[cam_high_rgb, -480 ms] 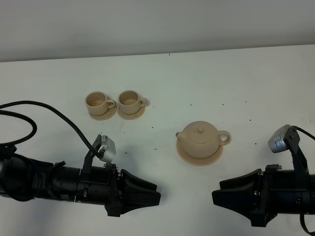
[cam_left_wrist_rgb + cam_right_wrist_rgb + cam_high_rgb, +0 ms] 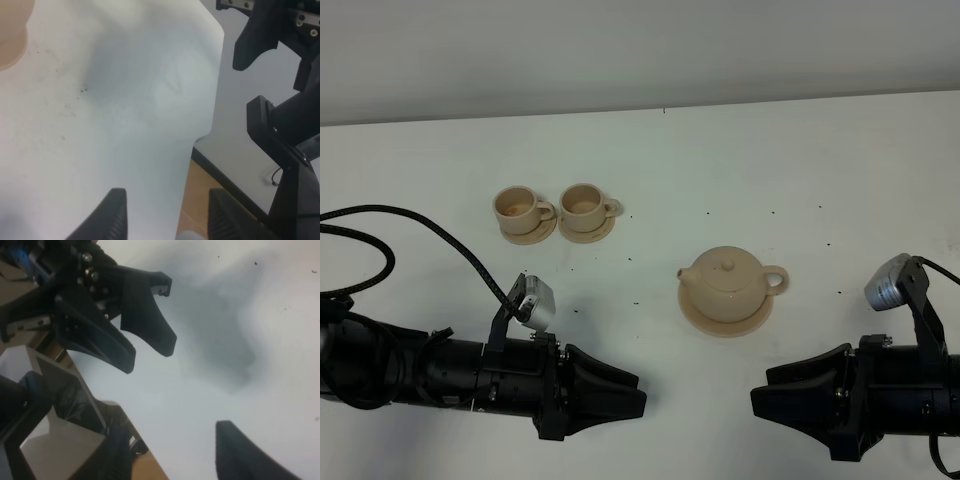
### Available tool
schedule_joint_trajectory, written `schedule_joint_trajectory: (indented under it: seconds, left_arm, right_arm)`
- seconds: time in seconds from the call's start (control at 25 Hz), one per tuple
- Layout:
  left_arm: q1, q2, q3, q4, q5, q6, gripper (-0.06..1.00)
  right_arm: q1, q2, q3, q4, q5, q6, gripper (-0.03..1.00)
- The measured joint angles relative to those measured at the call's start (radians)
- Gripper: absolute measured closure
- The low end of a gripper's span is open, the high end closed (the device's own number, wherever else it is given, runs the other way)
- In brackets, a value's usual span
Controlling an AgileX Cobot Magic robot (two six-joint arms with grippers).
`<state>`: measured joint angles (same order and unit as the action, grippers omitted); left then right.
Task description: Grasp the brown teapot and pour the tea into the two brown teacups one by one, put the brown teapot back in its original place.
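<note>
The brown teapot [image 2: 725, 280] stands on its round tan plate [image 2: 702, 320] right of the table's middle, spout to the left and handle to the right. The two brown teacups [image 2: 520, 208] [image 2: 584, 202] sit on small saucers at the back left, side by side. My left gripper [image 2: 642, 395] lies low near the front edge, open and pointing right, with nothing between its fingers [image 2: 114, 212]. My right gripper [image 2: 758, 390] faces it from the right, open and empty, in front of the teapot. In the right wrist view one finger [image 2: 240, 455] shows over bare table.
The white table [image 2: 740, 160] carries small dark specks. A black cable [image 2: 430, 235] loops over the left side behind the left arm. The table's front edge [image 2: 200, 145] runs close to both grippers. The left gripper [image 2: 125, 325] shows in the right wrist view.
</note>
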<state>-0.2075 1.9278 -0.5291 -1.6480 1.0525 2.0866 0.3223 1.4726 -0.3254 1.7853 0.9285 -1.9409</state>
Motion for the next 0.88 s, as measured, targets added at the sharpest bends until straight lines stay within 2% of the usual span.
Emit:
schedule_joint_trajectory:
  seconds: [0.88]
  left_arm:
    - [0.000,0.000,0.000,0.000,0.023,-0.021,0.55]
  right_arm:
    - [0.000,0.000,0.000,0.000,0.031,0.000,0.57]
